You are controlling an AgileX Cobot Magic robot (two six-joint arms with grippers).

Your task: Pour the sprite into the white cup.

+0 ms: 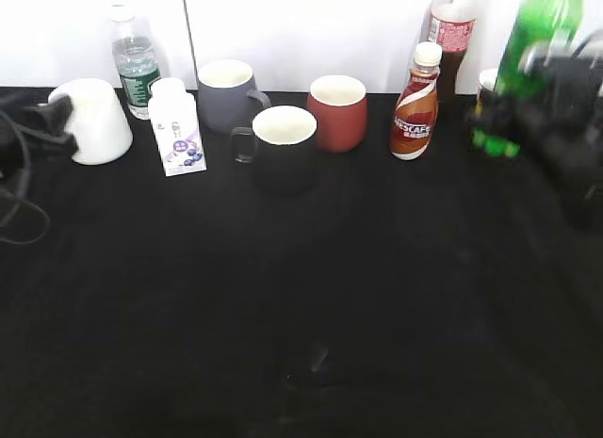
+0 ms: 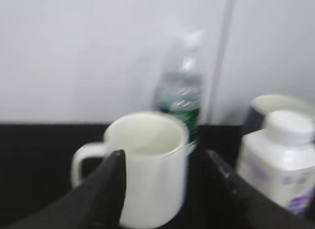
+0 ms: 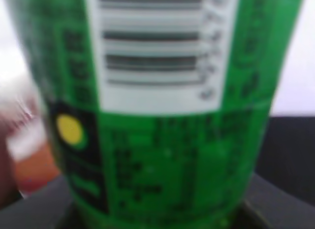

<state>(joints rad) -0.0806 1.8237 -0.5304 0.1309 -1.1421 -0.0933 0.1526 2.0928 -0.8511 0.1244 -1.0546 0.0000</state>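
The sprite (image 1: 539, 28) is a tall green bottle at the far right, blurred and leaning a little. My right gripper (image 1: 520, 110) is shut on its lower body. In the right wrist view the green label with its barcode (image 3: 162, 115) fills the frame between the fingers of the right gripper (image 3: 157, 212). The white cup (image 1: 94, 120) stands at the far left of the black table. My left gripper (image 1: 52, 127) is at the cup's left side. In the left wrist view the cup (image 2: 152, 175) sits upright between the fingers of the open left gripper (image 2: 167, 157), handle to the left.
Along the back stand a clear water bottle (image 1: 137, 66), a small white drink bottle (image 1: 177, 127), a grey mug (image 1: 224, 94), a black mug (image 1: 283, 146), a red cup (image 1: 337, 110), a brown Nescafe bottle (image 1: 415, 104) and a cola bottle (image 1: 450, 33). A white wall is behind.
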